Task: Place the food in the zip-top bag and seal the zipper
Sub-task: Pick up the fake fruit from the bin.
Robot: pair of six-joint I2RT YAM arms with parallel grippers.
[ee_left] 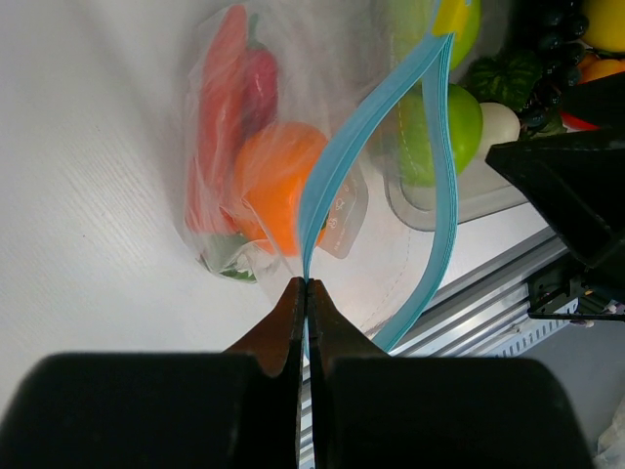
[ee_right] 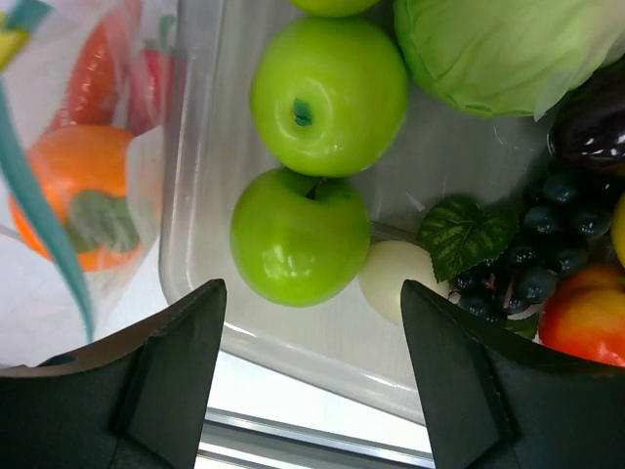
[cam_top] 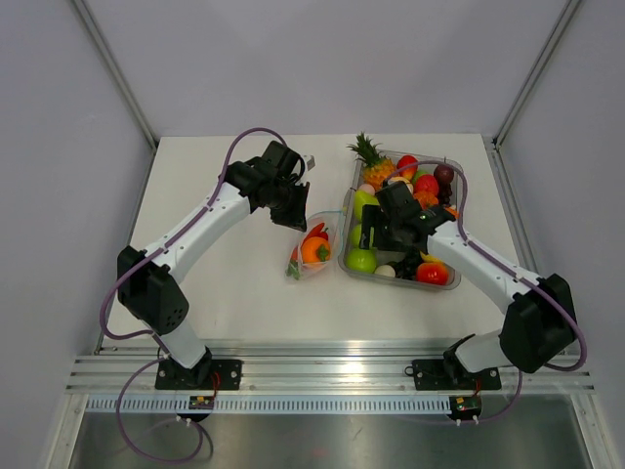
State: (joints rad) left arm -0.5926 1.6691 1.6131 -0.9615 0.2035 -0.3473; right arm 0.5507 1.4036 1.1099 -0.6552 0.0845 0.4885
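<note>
My left gripper [ee_left: 305, 293] pinches the ribbon-like blue zipper [ee_left: 332, 176]; the filmy clear zip-top bag [cam_top: 311, 249], nine o'clock of the rigid tray [ee_right: 195, 176], holds curved chili [ee_left: 220, 107] and round orange piece [ee_left: 273, 181]. My right gripper [ee_right: 311, 293] gapes wide.

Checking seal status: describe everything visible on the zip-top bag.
The zip-top bag is a thin clear plastic pouch lying on the white table beside the clear tray, holding a red chili pepper and an orange piece with a green tip. Its light-blue zipper gapes, strips bowed apart; the left gripper pinches one strip.
</note>
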